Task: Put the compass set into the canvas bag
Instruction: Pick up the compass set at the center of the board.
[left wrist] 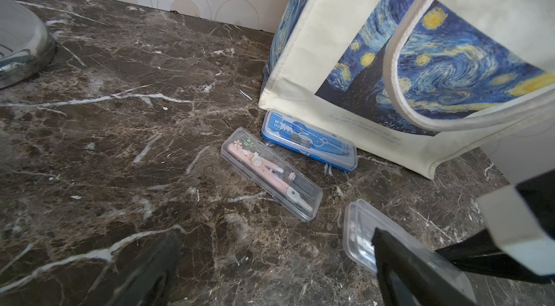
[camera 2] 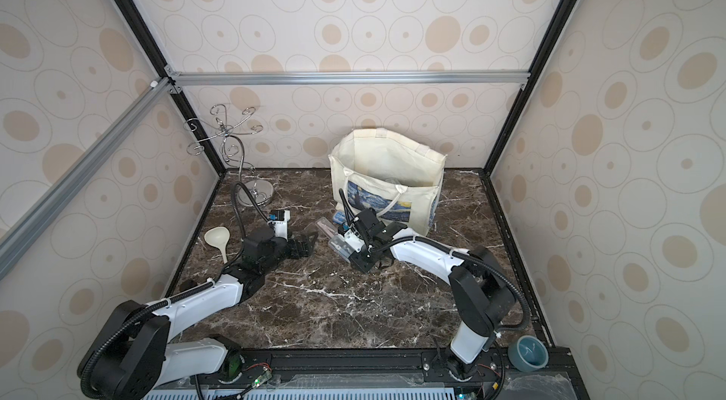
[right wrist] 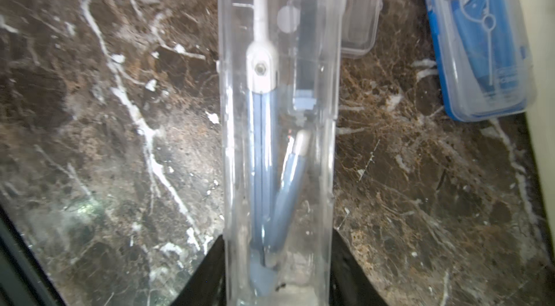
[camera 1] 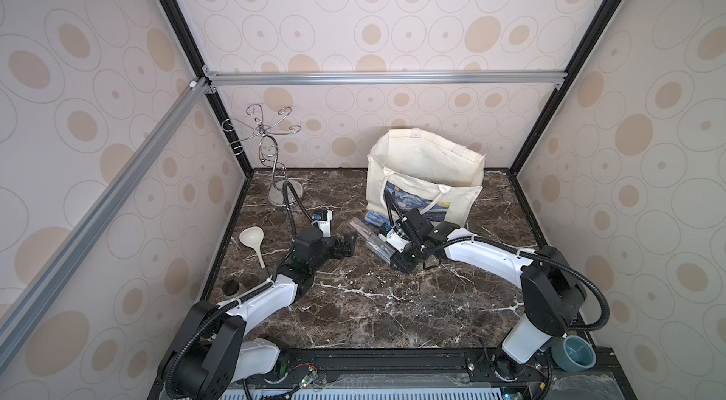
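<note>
Three compass sets outside the canvas bag (camera 1: 457, 203), all just before its printed front, in both top views. Clamped between the fingers of the right gripper (camera 1: 391, 254): one end of the clear case (camera 1: 378, 248) with a blue compass inside. Beyond those fingertips, past the case's free end: the pink case (camera 1: 358, 227), then the blue case (camera 1: 373, 218) at the bag's foot. Spread wide and empty: the left gripper (camera 1: 347, 247), fingertips aimed at the clear case, near it yet apart.

From the left wrist: both left fingers (left wrist: 144, 274) far apart, only the marble table (left wrist: 120, 139) between them. Ahead of the fingertips, the pink case (left wrist: 270, 173) flat on the marble; further ahead, the blue case (left wrist: 309, 140) just beside the bag's (left wrist: 339, 34) bottom edge. Close by one fingertip: an end of the clear case (left wrist: 357, 223).

From the right wrist: right fingers (right wrist: 207, 277) pressed on both long sides of the clear case (right wrist: 279, 109). Past its far end, the pink case (right wrist: 360, 19); off to one side of the fingers, the blue case (right wrist: 480, 49) beside cream canvas. Lifted off the marble: the clear case.
</note>
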You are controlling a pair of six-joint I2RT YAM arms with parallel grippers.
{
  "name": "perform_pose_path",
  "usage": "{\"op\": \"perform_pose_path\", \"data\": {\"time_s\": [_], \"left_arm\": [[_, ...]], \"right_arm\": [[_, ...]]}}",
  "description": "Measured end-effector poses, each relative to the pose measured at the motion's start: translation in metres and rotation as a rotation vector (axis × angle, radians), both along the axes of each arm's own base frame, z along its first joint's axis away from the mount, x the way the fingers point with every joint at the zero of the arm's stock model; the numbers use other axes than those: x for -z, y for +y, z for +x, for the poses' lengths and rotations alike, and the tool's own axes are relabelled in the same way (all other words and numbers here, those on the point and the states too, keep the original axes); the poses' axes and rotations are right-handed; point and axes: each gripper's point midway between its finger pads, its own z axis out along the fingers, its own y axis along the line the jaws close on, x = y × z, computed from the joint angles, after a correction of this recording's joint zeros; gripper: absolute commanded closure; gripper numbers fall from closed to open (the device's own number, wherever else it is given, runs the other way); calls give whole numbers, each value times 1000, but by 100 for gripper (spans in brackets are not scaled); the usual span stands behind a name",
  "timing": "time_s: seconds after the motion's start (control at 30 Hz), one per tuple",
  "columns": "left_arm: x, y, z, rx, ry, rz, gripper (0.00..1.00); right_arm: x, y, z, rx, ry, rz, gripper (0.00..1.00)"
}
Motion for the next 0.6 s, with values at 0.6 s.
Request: {"op": "perform_pose_path", "data": {"time_s": [0.6], "left_arm": [[-15, 23, -13, -74, -74, 36, 0]], "right_arm": [[-144, 43, 44, 37, -207, 243, 67]]}}
